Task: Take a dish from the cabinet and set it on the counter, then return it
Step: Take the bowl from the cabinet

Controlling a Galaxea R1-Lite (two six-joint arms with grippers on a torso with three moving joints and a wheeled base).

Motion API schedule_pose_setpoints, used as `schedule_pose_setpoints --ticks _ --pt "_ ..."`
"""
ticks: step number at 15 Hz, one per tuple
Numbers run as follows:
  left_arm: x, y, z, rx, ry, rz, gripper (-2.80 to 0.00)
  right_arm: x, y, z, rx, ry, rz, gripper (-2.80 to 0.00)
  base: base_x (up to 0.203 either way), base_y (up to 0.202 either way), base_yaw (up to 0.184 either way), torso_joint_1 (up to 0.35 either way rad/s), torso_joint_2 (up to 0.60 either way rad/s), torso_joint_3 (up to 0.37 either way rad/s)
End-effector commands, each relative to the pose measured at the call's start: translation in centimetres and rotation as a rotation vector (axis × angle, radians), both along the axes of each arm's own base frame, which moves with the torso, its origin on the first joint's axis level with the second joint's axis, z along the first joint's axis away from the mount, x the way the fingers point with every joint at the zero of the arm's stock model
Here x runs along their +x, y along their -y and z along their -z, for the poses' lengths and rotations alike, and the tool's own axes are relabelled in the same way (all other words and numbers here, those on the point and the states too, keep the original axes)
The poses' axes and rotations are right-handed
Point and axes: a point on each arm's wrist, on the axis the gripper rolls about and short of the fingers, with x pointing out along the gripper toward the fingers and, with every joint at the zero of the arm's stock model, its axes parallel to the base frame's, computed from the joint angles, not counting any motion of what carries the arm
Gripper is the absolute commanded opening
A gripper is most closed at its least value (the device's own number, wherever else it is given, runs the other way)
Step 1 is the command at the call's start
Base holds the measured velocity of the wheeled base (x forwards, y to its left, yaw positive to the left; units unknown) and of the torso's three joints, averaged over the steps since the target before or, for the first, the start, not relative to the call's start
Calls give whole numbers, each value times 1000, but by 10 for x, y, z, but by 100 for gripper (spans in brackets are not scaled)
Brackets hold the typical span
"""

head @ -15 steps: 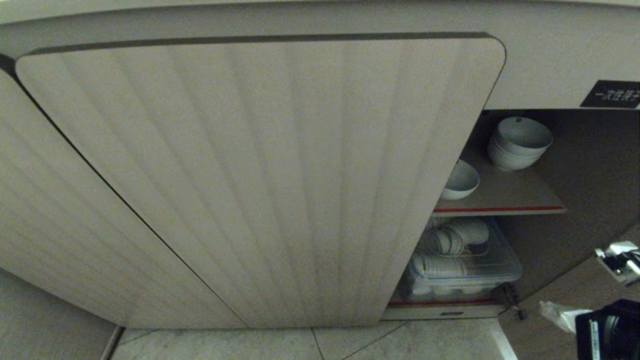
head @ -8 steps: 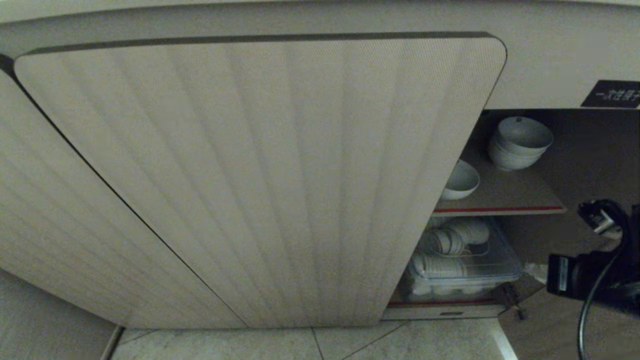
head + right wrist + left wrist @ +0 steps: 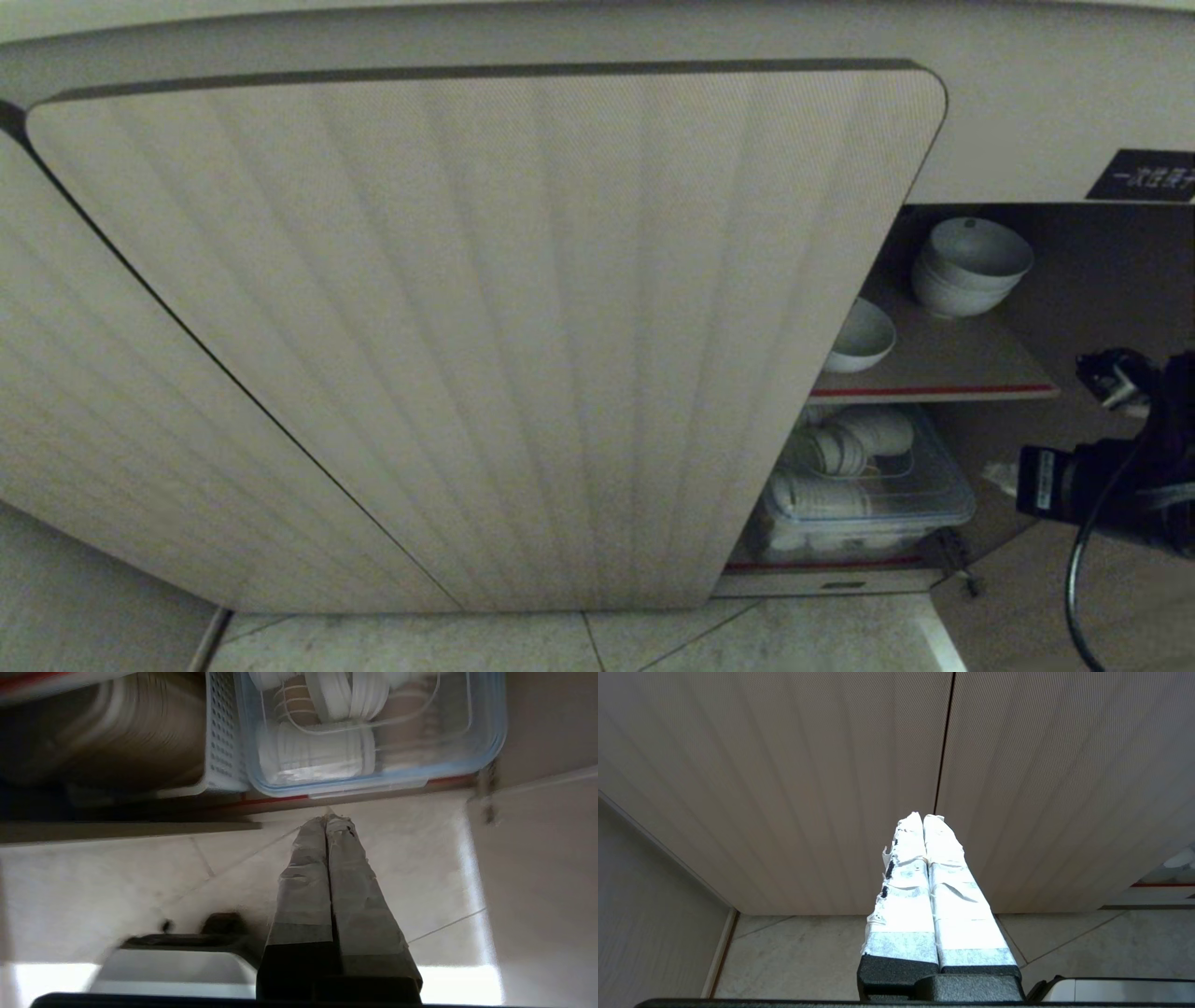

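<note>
Bowl (image 3: 859, 336) sits alone on the cabinet (image 3: 485, 327) shelf, near the bowl stack (image 3: 966, 266). I see my right gripper (image 3: 327, 820) pinched tight and empty, just outside the cabinet. My left gripper (image 3: 923, 817) is pinched tight too.

bowl (image 3: 859, 338) on shelf (image 3: 943, 366), bowl stack (image 3: 967, 266) behind, tub (image 3: 864, 490) below

— What do we have underfoot here?
— We see a pale tiled floor (image 3: 653, 639) with thin dark grout lines running at angles.
— And to the side?
— We make out a plain beige wall panel (image 3: 649, 905) meeting the tiles at a narrow skirting strip; the light is dim and even.
</note>
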Motion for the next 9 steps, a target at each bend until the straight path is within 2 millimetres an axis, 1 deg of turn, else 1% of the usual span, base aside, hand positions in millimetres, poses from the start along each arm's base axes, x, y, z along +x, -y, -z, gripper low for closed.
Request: schedule_pose_setpoints --ticks 1,3,9 --pt "0 0 0 -1 0 2 -280 6 0 1 -69 19 -47 -280 0 0 0 0 0 0" --pt "0 0 0 0 1 0 -280 15 0 -1 -120 68 -79 -280 0 0 0 0 0 0" --pt "0 0 0 -1 0 1 -280 21 0 -9 -213 143 -128 -280 0 0 0 0 0 0"
